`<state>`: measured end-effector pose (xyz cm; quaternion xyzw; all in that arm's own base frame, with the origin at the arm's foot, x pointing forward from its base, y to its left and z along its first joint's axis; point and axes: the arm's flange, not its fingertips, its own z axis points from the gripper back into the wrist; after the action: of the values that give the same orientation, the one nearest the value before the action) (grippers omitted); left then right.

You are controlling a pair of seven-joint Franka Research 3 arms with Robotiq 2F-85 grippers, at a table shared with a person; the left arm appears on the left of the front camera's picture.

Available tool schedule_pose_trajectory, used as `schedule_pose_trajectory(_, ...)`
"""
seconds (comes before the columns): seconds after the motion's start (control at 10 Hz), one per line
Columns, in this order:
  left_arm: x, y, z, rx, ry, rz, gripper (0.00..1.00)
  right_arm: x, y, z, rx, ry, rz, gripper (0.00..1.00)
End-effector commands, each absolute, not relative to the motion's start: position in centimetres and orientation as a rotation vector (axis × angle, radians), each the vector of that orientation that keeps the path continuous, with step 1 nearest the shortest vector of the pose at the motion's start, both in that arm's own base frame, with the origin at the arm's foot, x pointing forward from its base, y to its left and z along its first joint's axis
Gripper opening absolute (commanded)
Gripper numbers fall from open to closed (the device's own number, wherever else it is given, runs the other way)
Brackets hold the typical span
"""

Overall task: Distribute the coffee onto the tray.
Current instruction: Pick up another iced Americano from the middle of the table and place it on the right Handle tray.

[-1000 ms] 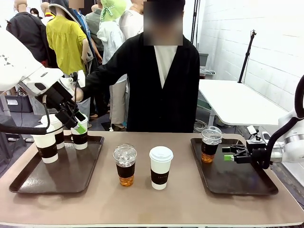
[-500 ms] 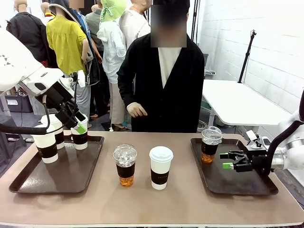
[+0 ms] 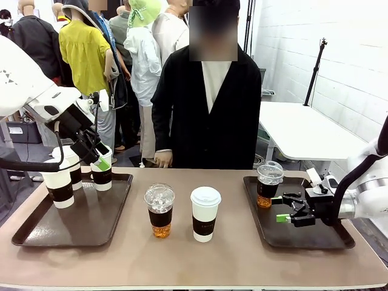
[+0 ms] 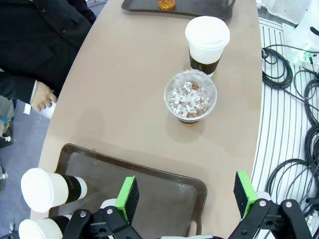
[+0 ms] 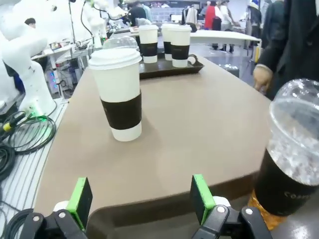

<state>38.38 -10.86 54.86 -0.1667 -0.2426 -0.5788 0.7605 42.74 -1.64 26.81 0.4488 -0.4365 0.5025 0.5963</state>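
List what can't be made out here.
Front view: sleeve print on the middle paper cup, too small to read.
Front view: a paper cup on the left tray, lid hidden by the left gripper.
Right wrist view: iced cup, cut off by the right edge.

Three paper cups stand on the left tray, an iced cup on the right tray — between them (both upright) a second iced cup and a lone paper cup.
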Motion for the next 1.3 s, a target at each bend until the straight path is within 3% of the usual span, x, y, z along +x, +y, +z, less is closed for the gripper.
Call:
schedule_pose_trajectory(0.0, 38.5, -10.6, 54.8, -0.386, -0.544, -1.275, 1.00, 42.1, -0.7, 27.0, 1.046, -1.030, 1.213, 1.00)
schedule_pose_trajectory(1.2, 38.5, -10.6, 54.8, -0.386, -0.544, -1.275, 1.00, 41.9, 3.1, 26.6, 1.143, -1.046, 1.196, 1.00)
